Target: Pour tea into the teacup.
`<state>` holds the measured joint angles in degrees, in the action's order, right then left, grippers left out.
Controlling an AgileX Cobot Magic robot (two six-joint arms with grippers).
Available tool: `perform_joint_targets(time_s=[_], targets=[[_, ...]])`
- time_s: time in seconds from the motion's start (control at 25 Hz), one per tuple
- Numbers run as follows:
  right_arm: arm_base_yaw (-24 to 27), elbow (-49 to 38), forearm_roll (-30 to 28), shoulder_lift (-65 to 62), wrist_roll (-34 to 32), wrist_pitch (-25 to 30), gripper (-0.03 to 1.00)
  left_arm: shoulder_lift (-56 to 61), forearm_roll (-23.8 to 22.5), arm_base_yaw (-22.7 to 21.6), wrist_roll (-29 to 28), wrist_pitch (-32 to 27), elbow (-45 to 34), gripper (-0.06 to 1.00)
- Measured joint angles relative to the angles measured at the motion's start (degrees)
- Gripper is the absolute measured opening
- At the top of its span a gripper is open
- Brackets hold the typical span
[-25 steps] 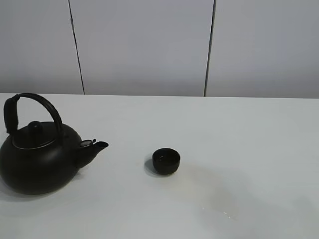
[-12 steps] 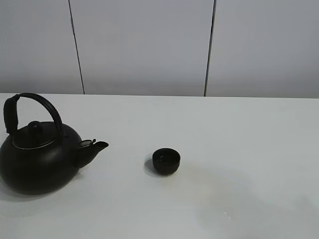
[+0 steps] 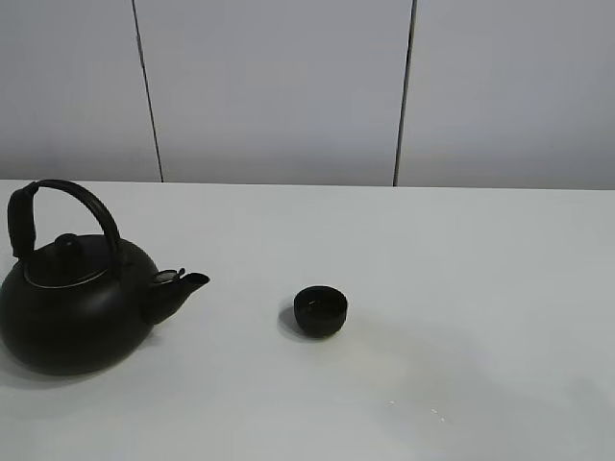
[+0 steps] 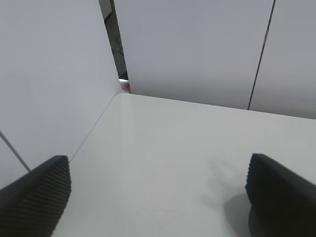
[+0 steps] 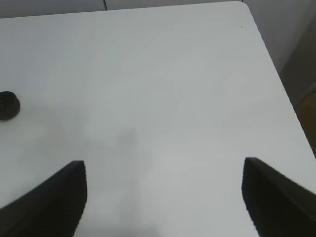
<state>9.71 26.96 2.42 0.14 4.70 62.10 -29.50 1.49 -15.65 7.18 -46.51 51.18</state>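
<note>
The teacup is a tiny matte-black handleless cup standing upright near the middle of the white table. The big black kettle with an arched handle stands at the left, its spout pointing toward the cup with a gap between them. Neither gripper shows in the exterior high view. My left gripper is open and empty above a bare table corner. My right gripper is open and empty over the table's right part. The teacup shows far off at that view's edge.
The white table runs back to a grey panelled wall. The right wrist view shows the table's rounded corner and side edge. The left wrist view shows another table corner meeting the wall panels.
</note>
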Motion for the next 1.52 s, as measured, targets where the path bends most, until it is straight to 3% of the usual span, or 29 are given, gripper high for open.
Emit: perform_joint_targets(time_s=[0.28, 0.64, 0.96, 1.16, 1.52], targets=[[0.0, 0.0, 0.0, 0.0, 0.0, 0.0, 0.59, 4.37, 9.0, 0.0, 0.16, -1.63, -2.67, 0.69], [0.0, 0.0, 0.0, 0.0, 0.0, -0.06, 0.59, 22.66, 9.64, 0.0, 0.75, -5.08, -15.62, 0.69], [0.0, 0.0, 0.0, 0.0, 0.0, -0.01, 0.59, 30.43, 6.41, 0.0, -0.2, -17.74, -19.8, 0.69], [0.0, 0.0, 0.05, 0.0, 0.0, -0.01, 0.59, 30.43, 0.26, 0.0, -4.45, -18.15, -21.62, 0.69], [0.0, 0.0, 0.15, 0.0, 0.0, -0.01, 0.59, 30.43, -0.74, 0.0, -6.54, -18.21, -23.38, 0.69]])
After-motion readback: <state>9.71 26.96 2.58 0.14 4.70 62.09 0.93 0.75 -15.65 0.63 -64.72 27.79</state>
